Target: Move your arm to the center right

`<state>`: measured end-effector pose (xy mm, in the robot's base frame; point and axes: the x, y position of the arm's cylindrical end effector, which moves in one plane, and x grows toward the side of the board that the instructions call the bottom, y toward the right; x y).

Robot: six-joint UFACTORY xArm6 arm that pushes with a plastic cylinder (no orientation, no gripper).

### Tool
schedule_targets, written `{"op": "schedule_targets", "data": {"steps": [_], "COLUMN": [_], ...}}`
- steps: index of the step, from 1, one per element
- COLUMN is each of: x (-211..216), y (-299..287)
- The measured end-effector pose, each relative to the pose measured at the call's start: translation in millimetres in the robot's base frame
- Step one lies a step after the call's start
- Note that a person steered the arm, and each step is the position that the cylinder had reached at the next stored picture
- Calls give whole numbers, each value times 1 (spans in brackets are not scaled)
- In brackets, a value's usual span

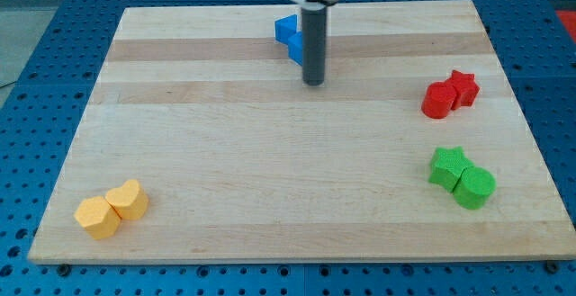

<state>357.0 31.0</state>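
Note:
My dark rod comes down from the view's top centre, and my tip [313, 83] rests on the wooden board [270, 170]. Blue blocks [290, 37] sit just to the left of the rod near the top edge, partly hidden by it; their shapes are unclear. At the view's right, a red cylinder [438, 100] touches a red star [463, 87]. Below them a green star [448, 166] touches a green cylinder [474, 188]. My tip is well to the left of the red and green blocks.
At the view's bottom left a yellow hexagon [95, 217] touches a yellow heart-like block [128, 199]. The board lies on a blue perforated table [54, 26].

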Motion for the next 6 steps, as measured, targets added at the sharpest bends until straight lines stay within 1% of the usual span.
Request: {"op": "schedule_targets", "data": {"steps": [1, 3, 4, 5, 6], "x": [-22, -37, -38, -33, -32], "y": [4, -36, -44, -27, 27]}}
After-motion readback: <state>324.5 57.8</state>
